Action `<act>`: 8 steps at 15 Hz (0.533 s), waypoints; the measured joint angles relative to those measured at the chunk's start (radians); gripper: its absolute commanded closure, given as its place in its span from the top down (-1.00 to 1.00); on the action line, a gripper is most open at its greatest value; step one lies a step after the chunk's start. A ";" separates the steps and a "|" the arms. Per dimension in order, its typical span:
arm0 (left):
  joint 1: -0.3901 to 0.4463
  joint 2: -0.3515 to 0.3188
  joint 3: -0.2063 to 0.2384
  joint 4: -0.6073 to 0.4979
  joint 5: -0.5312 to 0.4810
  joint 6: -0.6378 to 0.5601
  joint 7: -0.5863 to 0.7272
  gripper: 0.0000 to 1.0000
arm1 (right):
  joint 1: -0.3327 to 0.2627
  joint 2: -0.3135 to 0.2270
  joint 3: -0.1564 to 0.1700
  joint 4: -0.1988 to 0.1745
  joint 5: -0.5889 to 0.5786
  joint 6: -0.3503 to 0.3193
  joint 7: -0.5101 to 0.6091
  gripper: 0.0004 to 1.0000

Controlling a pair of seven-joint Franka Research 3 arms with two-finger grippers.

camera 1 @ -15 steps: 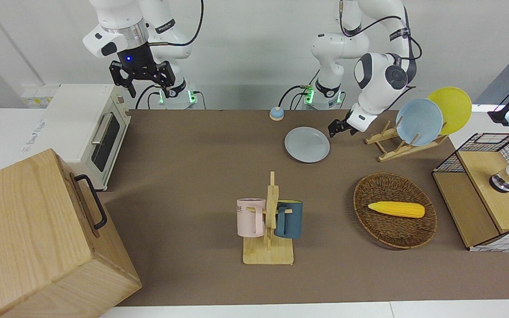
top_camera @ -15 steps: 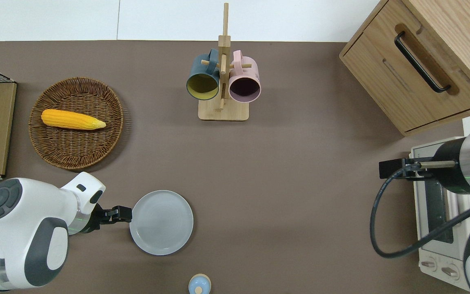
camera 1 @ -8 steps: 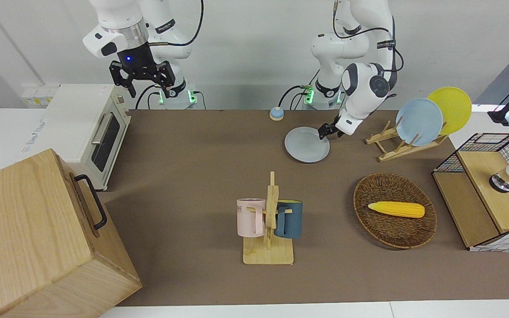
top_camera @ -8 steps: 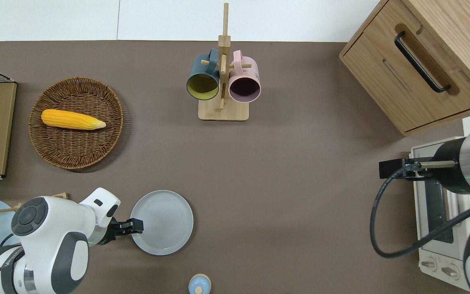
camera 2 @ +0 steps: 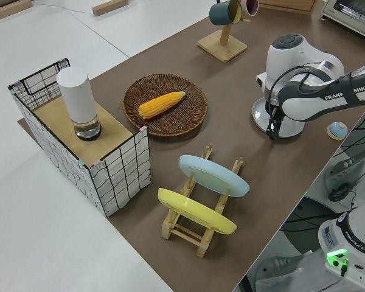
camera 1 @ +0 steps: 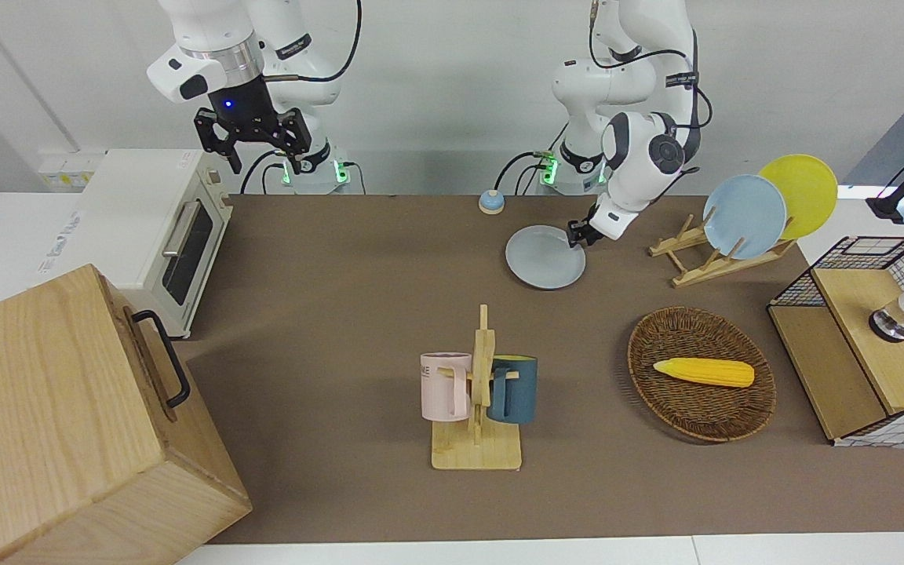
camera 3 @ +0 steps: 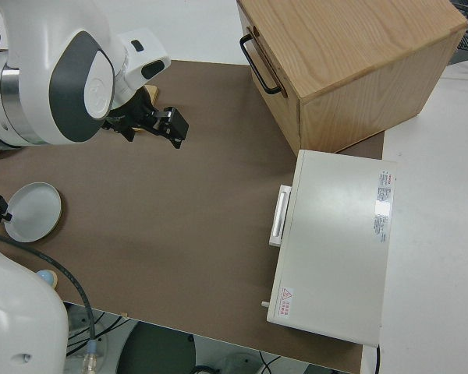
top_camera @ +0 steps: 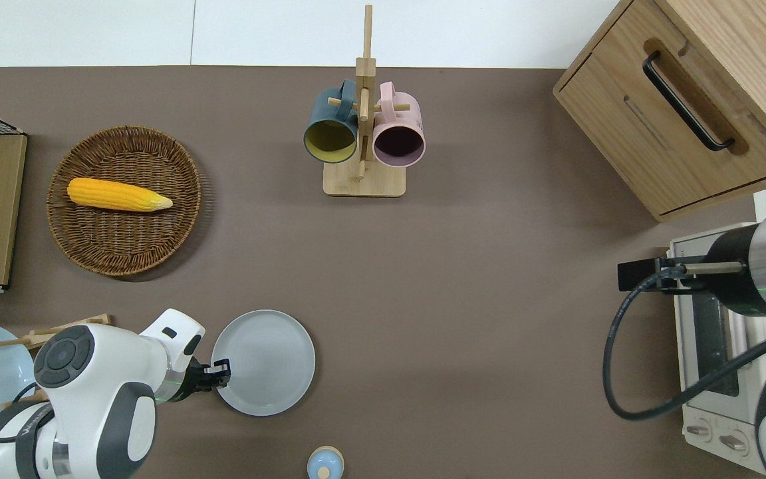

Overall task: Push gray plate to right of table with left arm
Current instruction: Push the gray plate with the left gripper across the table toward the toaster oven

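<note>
brown table (camera 1: 358, 259), gray plate (top_camera: 264, 362), white wall (camera 1: 436, 78)

Pale gray plate (top_camera: 264, 362), brown tabletop (top_camera: 476, 319), black hand (top_camera: 219, 374) on white arm, yellow corn (top_camera: 119, 195), brown woven basket (top_camera: 97, 247), pink mug (top_camera: 398, 136), dark teal mug (top_camera: 330, 132).

We see plain white wall (camera 1: 436, 78), wooden cabinet (camera 1: 67, 424), white toaster oven (camera 1: 150, 227), light floor (camera 2: 61, 231).

Bright, even room light falls from above; beside my claw (top_camera: 220, 372) the gray plate (top_camera: 264, 362) shows no glare, shadows stay soft, everything sharp.
</note>
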 measured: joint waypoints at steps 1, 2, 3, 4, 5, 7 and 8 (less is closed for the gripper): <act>0.000 0.000 -0.005 -0.001 0.000 0.001 -0.030 -1.00 | 0.000 0.000 0.000 0.000 0.000 0.000 0.000 0.99; 0.000 -0.005 -0.010 0.000 -0.006 0.002 -0.052 -1.00 | 0.000 0.000 0.000 0.000 0.000 0.000 0.000 0.99; 0.000 -0.009 -0.012 0.000 -0.007 0.002 -0.064 -1.00 | 0.000 0.000 0.000 0.000 0.000 0.000 0.000 0.99; 0.000 -0.010 -0.013 -0.001 -0.007 0.003 -0.072 -1.00 | 0.000 0.000 0.000 0.000 0.000 0.000 0.000 0.99; 0.000 -0.010 -0.014 -0.001 -0.008 0.003 -0.075 -1.00 | 0.000 0.000 0.000 0.000 0.000 0.000 0.000 0.99; 0.000 -0.010 -0.017 -0.002 -0.025 0.006 -0.077 -1.00 | 0.000 0.000 0.000 0.000 0.000 0.000 0.000 0.99; 0.000 -0.009 -0.020 -0.003 -0.039 0.011 -0.078 -1.00 | 0.000 0.000 0.000 0.000 0.000 0.000 0.000 0.99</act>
